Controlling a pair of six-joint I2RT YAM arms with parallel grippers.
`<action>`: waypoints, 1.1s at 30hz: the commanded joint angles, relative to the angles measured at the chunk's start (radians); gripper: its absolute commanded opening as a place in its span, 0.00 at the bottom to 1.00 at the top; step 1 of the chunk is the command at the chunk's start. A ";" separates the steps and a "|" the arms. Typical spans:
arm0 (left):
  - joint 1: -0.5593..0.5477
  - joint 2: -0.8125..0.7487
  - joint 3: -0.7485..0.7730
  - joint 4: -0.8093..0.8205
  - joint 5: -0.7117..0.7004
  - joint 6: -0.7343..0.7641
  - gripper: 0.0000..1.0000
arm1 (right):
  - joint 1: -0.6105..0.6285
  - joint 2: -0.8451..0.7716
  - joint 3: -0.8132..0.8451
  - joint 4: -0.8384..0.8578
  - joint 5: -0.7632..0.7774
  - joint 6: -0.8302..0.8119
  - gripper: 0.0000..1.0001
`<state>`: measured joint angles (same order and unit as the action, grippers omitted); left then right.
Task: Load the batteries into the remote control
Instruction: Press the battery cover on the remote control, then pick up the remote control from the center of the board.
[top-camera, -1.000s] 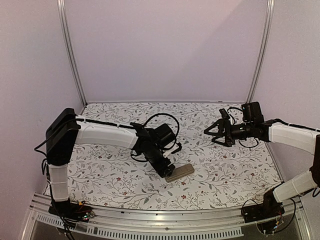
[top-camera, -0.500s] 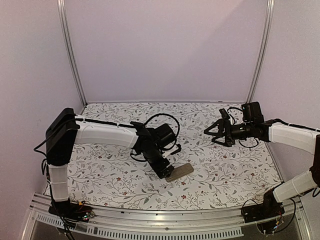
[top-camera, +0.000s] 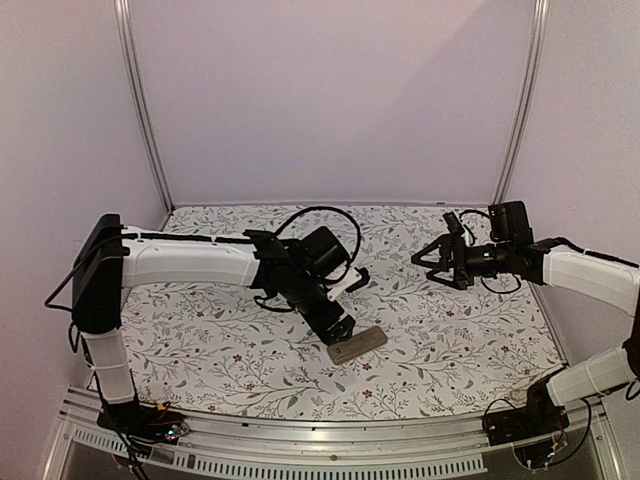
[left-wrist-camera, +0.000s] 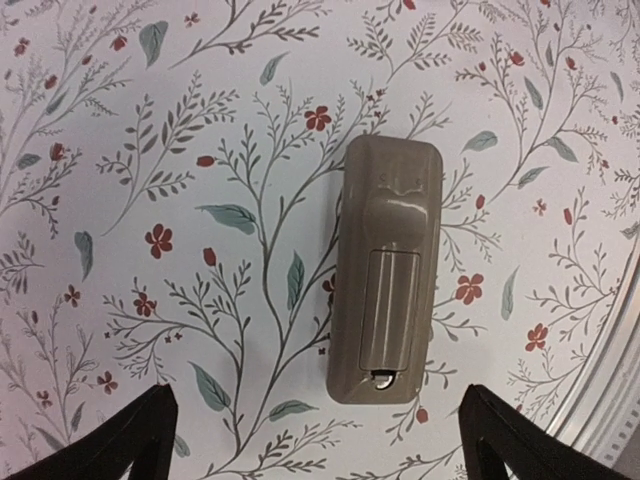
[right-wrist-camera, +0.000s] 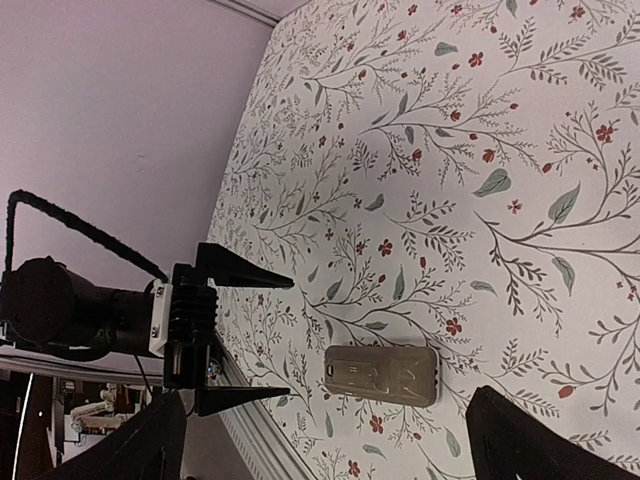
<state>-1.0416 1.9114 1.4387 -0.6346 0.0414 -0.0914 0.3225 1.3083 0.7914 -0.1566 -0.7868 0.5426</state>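
Note:
The remote control (top-camera: 358, 345) lies flat near the table's front, tan-grey back up, with its ribbed battery cover in place. In the left wrist view the remote (left-wrist-camera: 388, 270) is straight ahead, and a small metallic glint (left-wrist-camera: 381, 377) shows in the notch at the cover's end. No loose batteries show. My left gripper (top-camera: 342, 328) hovers just above the remote's left end, open and empty; its fingertips (left-wrist-camera: 140, 435) stand wide apart. My right gripper (top-camera: 428, 258) is open and empty, up in the air at the right. Its view shows the remote (right-wrist-camera: 382, 373) and the left gripper (right-wrist-camera: 290, 338).
The floral tablecloth (top-camera: 450, 330) covers the table. A metal rail (top-camera: 330, 425) runs along the front edge, close to the remote. Pale walls and two upright metal posts (top-camera: 140, 100) close off the back and sides.
My left gripper has drawn up and back off the remote's left end, and the left arm has pulled back, its elbow farther left. The remote stays where it was. The right arm has barely moved.

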 joint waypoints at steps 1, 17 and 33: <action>-0.026 0.027 -0.004 0.039 0.025 -0.017 0.99 | -0.024 -0.066 -0.005 -0.010 0.044 -0.022 0.99; -0.081 0.281 0.166 -0.037 0.013 -0.023 0.78 | -0.063 -0.177 -0.049 -0.029 0.069 -0.024 0.99; -0.047 0.192 0.144 -0.010 0.067 -0.023 0.38 | -0.071 -0.216 -0.049 -0.009 0.062 -0.032 0.99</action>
<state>-1.1095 2.1937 1.6234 -0.6640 0.0463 -0.1040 0.2581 1.1076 0.7444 -0.1730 -0.7338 0.5213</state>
